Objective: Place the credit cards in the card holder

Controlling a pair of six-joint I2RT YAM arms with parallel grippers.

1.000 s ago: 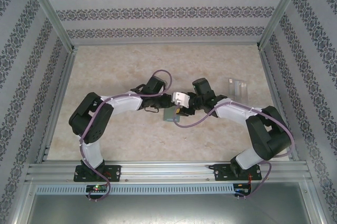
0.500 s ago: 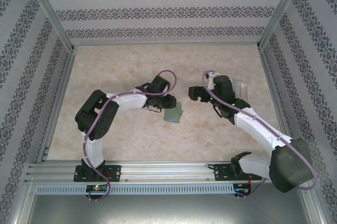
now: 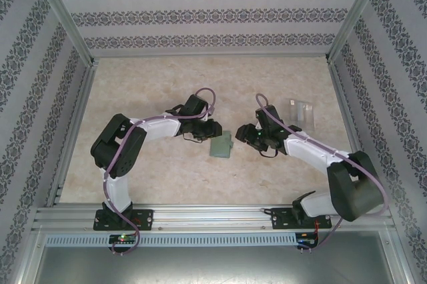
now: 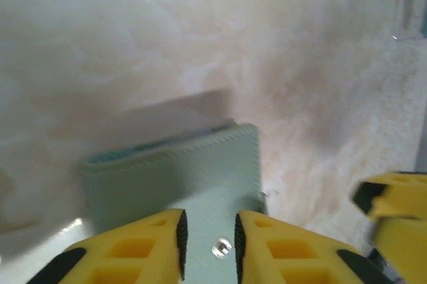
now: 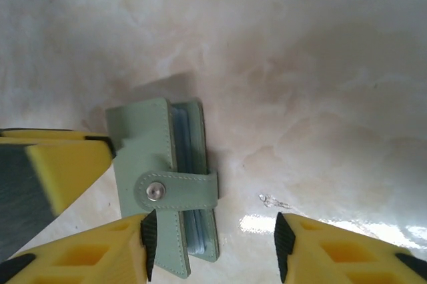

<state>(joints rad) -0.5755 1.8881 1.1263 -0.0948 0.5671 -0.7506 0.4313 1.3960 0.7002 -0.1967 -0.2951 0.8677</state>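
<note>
Right gripper [image 5: 213, 237], half-spread and empty, has swung back from the loose credit cards [image 3: 301, 109] to the card holder [image 5: 153, 157], central on the table [image 3: 153, 84]; left gripper [image 4: 209, 227], narrowed at its edge, grip indeterminable. Evidently no card fetched; loading unfinished.

Both arms reach in from their bases and come nose to nose in the middle. The left arm [image 3: 157, 127] has its elbow folded out to the left and its forearm running right, and the left gripper [image 3: 212, 131] is tipped downward. Its yellow fingers [image 4: 133, 251] sit close with just a slim gap, and whether they pinch anything can't be told. The right arm [image 3: 310, 153] stretches low and leftward from an elbow at the far right. The right gripper [image 3: 244, 135] faces its partner, fingers [image 5: 347, 251] spread well apart.
</note>
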